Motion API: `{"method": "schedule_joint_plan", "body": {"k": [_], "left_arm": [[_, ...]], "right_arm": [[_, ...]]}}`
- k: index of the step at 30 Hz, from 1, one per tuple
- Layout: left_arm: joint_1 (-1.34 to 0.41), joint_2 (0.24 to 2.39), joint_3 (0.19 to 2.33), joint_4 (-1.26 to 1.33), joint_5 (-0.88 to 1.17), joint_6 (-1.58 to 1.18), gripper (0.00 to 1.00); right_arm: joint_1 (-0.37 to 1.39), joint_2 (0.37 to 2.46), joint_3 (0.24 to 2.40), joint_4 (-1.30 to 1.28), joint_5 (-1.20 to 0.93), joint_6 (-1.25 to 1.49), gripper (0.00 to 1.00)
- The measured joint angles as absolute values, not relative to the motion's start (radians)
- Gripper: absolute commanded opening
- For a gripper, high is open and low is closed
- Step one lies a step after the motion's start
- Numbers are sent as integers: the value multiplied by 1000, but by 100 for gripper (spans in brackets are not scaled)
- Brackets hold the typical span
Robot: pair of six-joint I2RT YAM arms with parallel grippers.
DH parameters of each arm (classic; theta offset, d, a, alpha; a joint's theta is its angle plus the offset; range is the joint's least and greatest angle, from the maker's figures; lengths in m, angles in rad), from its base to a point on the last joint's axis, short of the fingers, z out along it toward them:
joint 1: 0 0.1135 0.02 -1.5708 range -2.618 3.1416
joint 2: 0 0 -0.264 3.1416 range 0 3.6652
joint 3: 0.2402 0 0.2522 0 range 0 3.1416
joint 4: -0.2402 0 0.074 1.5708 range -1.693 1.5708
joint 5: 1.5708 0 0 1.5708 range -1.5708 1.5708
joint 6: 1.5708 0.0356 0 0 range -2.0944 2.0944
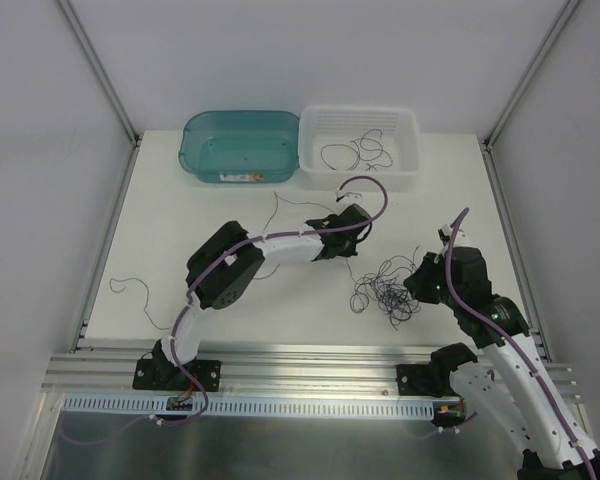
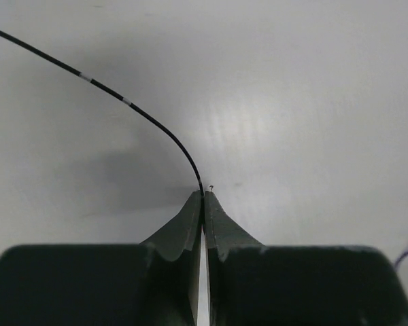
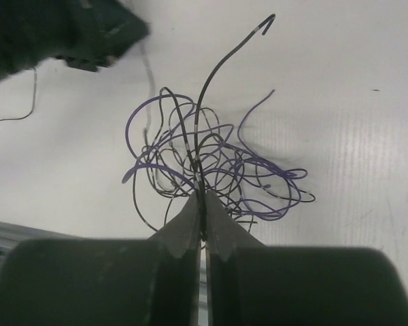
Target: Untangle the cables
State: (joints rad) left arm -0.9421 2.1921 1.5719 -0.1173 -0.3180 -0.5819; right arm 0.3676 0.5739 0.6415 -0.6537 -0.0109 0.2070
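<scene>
Tangle of cables (image 1: 385, 290), black and purple, lies on the white table (image 1: 280, 320) on the near side of the white basket (image 1: 412, 150), roughly in line w/ the basket's right half. R gripper (image 3: 204, 198) meets the pile on its right flank, farther from the basket than the other arm. Its jaws are pressed together on a few strands where the loops bunch. One black strand (image 3: 219, 64) rises from the pinch and ends in a small hook.

L gripper (image 2: 202, 195) hangs between basket and pile, nearer the basket's left half. It is clamped tight on a single black cable (image 2: 149, 121) w/ two short white bands, which curves away up-left in the wrist view.

More cables (image 1: 355, 152) curl in several loops inside the basket, apart from the pile. Teal tub (image 1: 240, 145) sits right against the basket's left side; whether they touch can't be told.

One stray cable (image 1: 130, 290) lies well apart from the basket, out by the table's left edge. Another thin strand (image 1: 278, 205) runs on the table just near-side of where tub and basket meet, passing behind the L arm's wrist. Can't tell if it's the held one.
</scene>
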Motion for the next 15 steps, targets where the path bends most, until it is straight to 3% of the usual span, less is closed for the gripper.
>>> {"method": "schedule_joint_plan", "body": {"k": [8, 15], "left_arm": [[-628, 1822, 1282, -137, -381, -478, 0], [-365, 1485, 1195, -187, -432, -346, 0]], "right_arm": [[368, 563, 673, -731, 125, 177, 1], [367, 565, 679, -793, 242, 176, 1]]}}
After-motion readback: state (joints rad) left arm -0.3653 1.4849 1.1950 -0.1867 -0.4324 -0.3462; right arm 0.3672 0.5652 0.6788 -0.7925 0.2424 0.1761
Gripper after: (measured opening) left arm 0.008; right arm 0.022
